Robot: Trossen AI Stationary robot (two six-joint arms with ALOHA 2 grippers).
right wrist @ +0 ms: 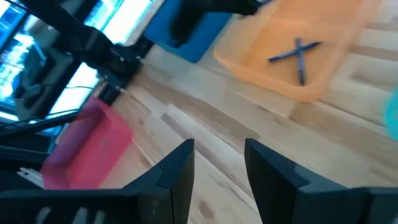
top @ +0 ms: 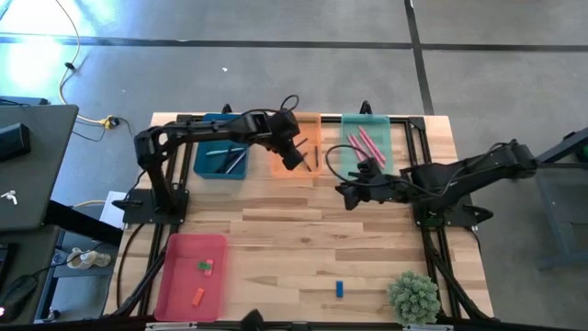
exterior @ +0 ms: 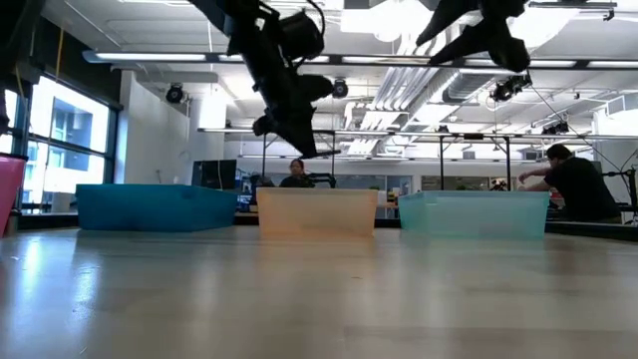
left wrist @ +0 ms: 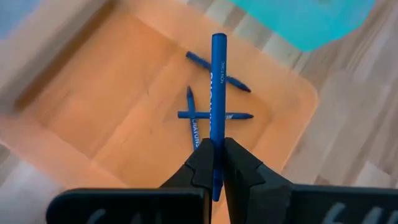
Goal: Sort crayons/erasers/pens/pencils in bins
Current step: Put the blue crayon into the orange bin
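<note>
My left gripper (left wrist: 214,146) hovers over the translucent orange bin (top: 280,165), shut on a dark blue crayon (left wrist: 217,81). Three more dark blue crayons (left wrist: 214,116) lie crossed on that bin's floor. My right gripper (right wrist: 219,155) is open and hangs above the bare table (top: 347,195), in front of the mint green bin (top: 349,124). That bin holds long pink-red sticks (top: 369,144). The teal-blue bin (top: 207,165) holds grey sticks. A green eraser (top: 207,267) and an orange eraser (top: 197,295) lie in the pink-red bin (top: 179,276). A blue eraser (top: 339,290) lies on the table near the front edge. My left gripper pinches the dark blue crayon between its two fingers near one end (left wrist: 215,138). The crayon runs along the fingers, and most of its length sticks out past the fingertips. The fingers slant down from above, with the crayon lifted clear over the orange bin.
A small green plant (top: 413,296) stands at the table's near right corner. Black frame rails (top: 427,248) run along the table's sides. Bare wood lies between the far row of bins and the pink-red bin. People sit in the room beyond the table (exterior: 573,184).
</note>
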